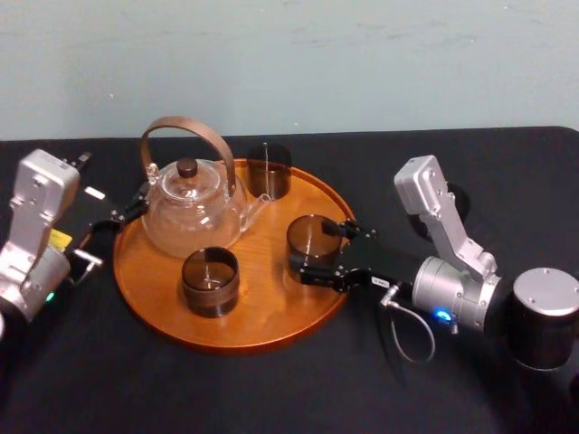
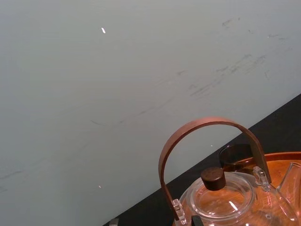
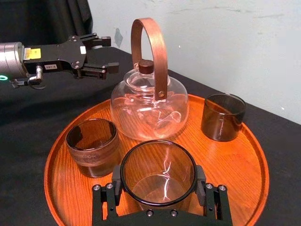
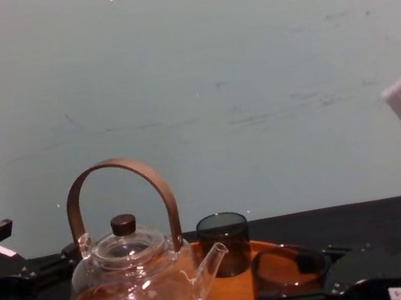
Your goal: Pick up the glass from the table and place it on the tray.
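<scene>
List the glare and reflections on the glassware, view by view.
Right wrist view: white streaks glint inside the glass in the right pincer and on the teapot. Left wrist view: a small glint on the teapot lid. Left pincer idle beside tray.

R arm reaches in from the right, wrist low; right gripper (image 1: 317,251) seems clamped on the glass (image 3: 157,174). L arm idle at left; left gripper (image 3: 110,53) spread apart.

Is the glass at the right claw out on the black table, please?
No; the glass at the right claw sits inside the tray rim.
</scene>
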